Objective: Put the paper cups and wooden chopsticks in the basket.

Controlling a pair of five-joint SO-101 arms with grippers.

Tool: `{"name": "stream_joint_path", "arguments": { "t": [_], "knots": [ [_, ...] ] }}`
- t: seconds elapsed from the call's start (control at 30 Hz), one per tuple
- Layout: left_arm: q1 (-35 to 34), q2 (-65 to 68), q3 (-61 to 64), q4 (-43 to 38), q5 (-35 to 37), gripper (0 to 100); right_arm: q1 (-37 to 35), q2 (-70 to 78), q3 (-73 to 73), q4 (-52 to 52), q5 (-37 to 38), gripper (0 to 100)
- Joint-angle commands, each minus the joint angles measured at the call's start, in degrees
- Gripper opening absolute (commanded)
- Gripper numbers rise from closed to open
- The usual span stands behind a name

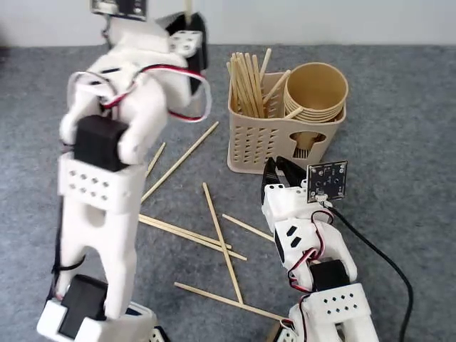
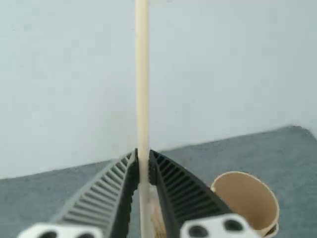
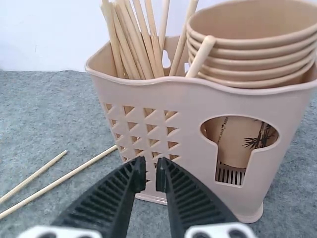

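My left gripper (image 2: 142, 157) is raised high to the left of the basket and is shut on a wooden chopstick (image 2: 142, 74) that stands upright. In the high view this gripper (image 1: 189, 43) is at the back of the table. The beige basket (image 1: 263, 139) holds several chopsticks (image 1: 246, 82) and a stack of paper cups (image 1: 317, 89). My right gripper (image 3: 150, 173) is held above the table just in front of the basket (image 3: 163, 99), shut with nothing in it. Several loose chopsticks (image 1: 222, 242) lie on the grey mat.
The loose chopsticks are scattered between the two arms, one long one (image 1: 178, 162) slanting toward the basket's left side. A black cable (image 1: 385, 256) runs along the right of the right arm. A white wall stands behind the table.
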Motion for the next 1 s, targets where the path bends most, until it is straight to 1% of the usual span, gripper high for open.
{"name": "stream_joint_path", "arguments": {
  "t": [0.0,0.2,0.4,0.53,0.6,0.7,0.77,0.93,0.97],
  "knots": [
    [2.29,-2.46,4.35,-9.85,2.02,1,0.92,-0.31,-0.62,-1.19,-0.26,5.3],
    [3.16,-2.46,14.9,-24.09,4.04,1,0.92,-0.31,-0.62,-1.19,-0.26,5.3],
    [3.69,-2.37,26.33,-39.3,3.87,1,0.92,-0.31,-0.62,-1.19,-0.26,5.3],
    [3.78,-1.49,32.48,-45.45,3.78,2,0.92,-0.31,-0.62,-1.19,-0.26,5.3],
    [3.69,0.09,32.92,-45.8,3.69,3,0.92,-0.31,-0.62,-1.19,-0.26,5.3],
    [3.25,2.02,33.01,-45.45,3.87,9,0.92,-0.31,-0.62,-1.19,-0.26,5.3],
    [3.25,2.11,32.04,-42.99,3.96,12,0.92,-0.31,-0.62,-1.19,-0.26,5.3],
    [3.08,-0.7,26.86,-32.88,3.69,12,0.92,-0.31,-0.62,-1.19,-0.18,5.3],
    [2.2,-1.41,25.8,-30.77,3.69,12,0.92,-0.22,-0.62,-1.19,-0.18,5.3]
  ]
}}
